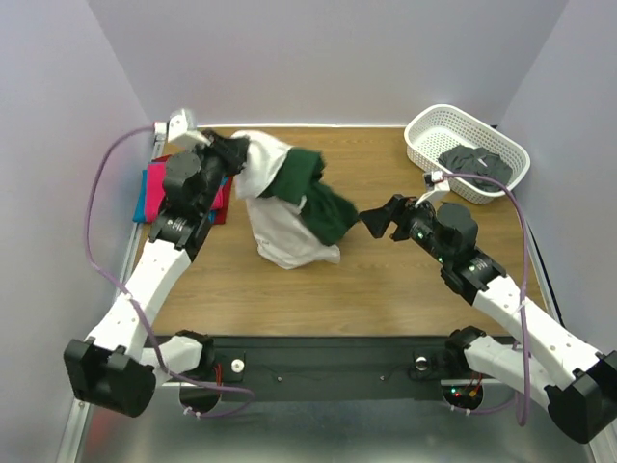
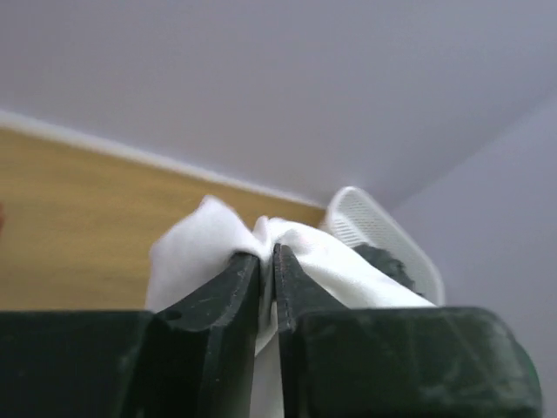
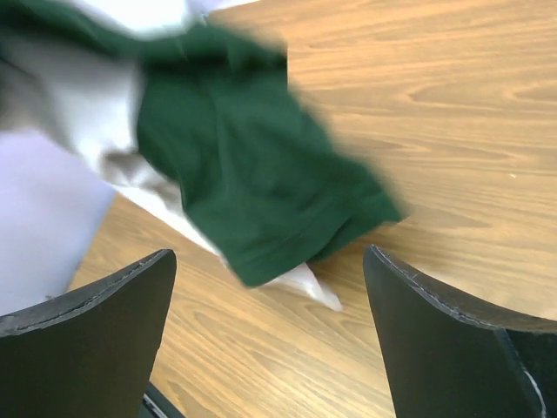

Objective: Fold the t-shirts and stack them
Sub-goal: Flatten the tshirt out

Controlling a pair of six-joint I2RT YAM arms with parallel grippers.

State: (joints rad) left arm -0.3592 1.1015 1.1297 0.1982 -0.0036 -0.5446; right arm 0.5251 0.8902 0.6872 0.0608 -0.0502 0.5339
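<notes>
A white t-shirt (image 1: 284,231) with dark green sleeves (image 1: 323,203) hangs bunched from my left gripper (image 1: 234,152), its lower part resting on the table. In the left wrist view my left gripper (image 2: 268,254) is shut on a fold of the white cloth (image 2: 200,239). My right gripper (image 1: 376,220) is open and empty, just right of the green sleeve. In the right wrist view the green sleeve (image 3: 252,174) lies ahead of my open right gripper (image 3: 270,270). Folded magenta, blue and red shirts (image 1: 152,198) lie stacked at the far left, partly hidden by my left arm.
A white lattice basket (image 1: 429,130) at the back right holds dark grey cloth (image 1: 474,162). The basket also shows in the left wrist view (image 2: 374,222). Walls close the table on the left, back and right.
</notes>
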